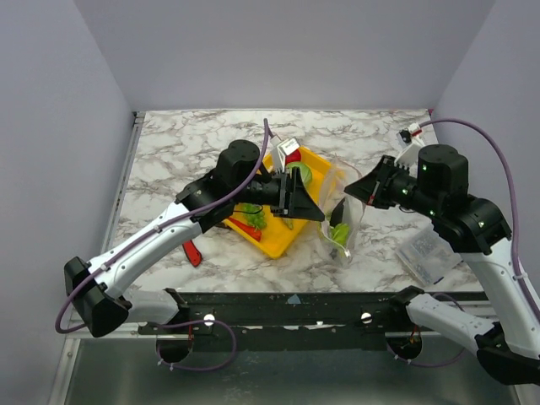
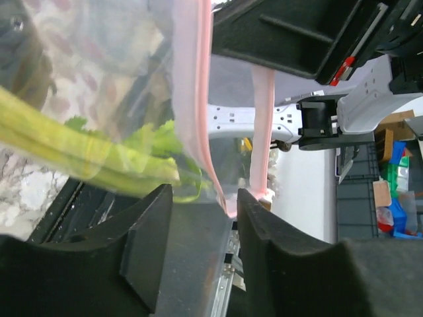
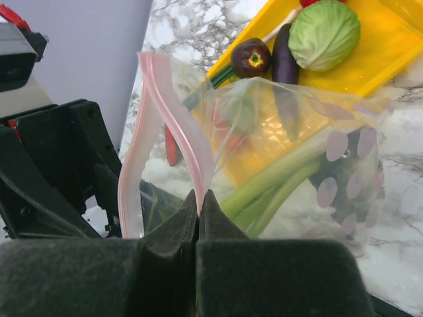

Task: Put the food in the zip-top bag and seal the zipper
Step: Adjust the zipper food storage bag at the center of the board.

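The clear zip-top bag (image 1: 341, 221) hangs between my two grippers beside the yellow tray (image 1: 283, 240). Pale-green stalks (image 3: 284, 185) lie inside it, also in the left wrist view (image 2: 79, 148). My right gripper (image 3: 200, 198) is shut on the pink zipper strip (image 3: 178, 125) at one end of the open mouth. My left gripper (image 2: 205, 198) is open, with the other end of the zipper (image 2: 198, 99) hanging between its jaws. In the tray lie a green cabbage (image 3: 324, 33), two purple eggplants (image 3: 251, 58) and a red chili (image 1: 245, 228).
A red-handled tool (image 1: 192, 251) lies on the marble table left of the tray. A small clear packet (image 1: 426, 253) lies at the right under my right arm (image 1: 472, 219). The two grippers are close together over the tray's right corner.
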Tool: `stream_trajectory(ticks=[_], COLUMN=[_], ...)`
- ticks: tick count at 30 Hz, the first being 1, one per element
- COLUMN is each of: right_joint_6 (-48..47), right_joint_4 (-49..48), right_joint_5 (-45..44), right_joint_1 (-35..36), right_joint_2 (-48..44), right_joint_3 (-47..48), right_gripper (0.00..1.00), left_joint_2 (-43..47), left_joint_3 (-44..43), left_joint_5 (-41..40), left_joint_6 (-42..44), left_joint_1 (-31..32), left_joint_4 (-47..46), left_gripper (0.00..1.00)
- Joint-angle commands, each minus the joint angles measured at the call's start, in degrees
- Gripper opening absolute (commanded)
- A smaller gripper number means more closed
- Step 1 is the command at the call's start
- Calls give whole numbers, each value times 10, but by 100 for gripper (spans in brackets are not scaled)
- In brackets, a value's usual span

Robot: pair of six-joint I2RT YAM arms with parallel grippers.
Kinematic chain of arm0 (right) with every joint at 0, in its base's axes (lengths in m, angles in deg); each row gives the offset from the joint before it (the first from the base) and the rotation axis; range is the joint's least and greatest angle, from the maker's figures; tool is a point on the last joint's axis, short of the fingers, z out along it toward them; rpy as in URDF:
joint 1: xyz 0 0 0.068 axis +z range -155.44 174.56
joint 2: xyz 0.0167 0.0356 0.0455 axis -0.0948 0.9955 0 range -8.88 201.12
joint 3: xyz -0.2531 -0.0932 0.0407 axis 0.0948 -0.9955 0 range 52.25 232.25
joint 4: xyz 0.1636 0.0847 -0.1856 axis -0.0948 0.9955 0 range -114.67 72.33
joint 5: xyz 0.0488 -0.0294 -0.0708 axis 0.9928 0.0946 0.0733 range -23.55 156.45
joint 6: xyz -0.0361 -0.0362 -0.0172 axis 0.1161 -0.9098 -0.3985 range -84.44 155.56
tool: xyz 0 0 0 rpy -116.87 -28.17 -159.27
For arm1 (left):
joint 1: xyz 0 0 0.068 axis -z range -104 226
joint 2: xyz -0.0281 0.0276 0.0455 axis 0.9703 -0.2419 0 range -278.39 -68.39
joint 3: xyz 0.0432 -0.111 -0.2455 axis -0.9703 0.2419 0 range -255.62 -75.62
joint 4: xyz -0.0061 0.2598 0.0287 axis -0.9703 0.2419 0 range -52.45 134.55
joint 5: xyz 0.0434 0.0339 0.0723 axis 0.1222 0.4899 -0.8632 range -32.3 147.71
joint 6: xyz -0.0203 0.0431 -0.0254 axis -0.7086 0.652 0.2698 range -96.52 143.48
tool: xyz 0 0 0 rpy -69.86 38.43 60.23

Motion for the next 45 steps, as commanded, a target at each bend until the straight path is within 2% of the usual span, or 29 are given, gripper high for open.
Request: stream_trajectory(ticks=[1,8,14,19,23,33,40,45], right_joint_6=[27,55,58,66,86,96,76,61], right_joint_4=[-21,4,-28,-71,-105,-88,-58,-37], right_joint_5=[-57,-71,-97,-51,-9,12,-25,-56], right_joint_1=[-3,-3,-3,-3,-2,-2,-2,-3], right_joint_2=[-25,-9,0,2,-7,-2,3,1], right_joint_3=[-27,-39,-101,-125,-126,-61,-23,-13], right_gripper=[1,0,0,0,1,1,0,1], left_joint_2=[46,95,88,76,28,-63,-32,43], left_joint_3=[37,90,171,222,211,147,159,199], left_joint_5=[13,-44,-58,-52,-32,-17,-25,-36], left_joint_6=[23,65,56,26,6,-24,11,57], left_joint_1=[-5,-36,-53,-52,-48,14,-2,-57], left_joint_4=[-18,38,15,-46,-85,-143,-99,-47], left_gripper=[49,52,50,50,48,48,51,56])
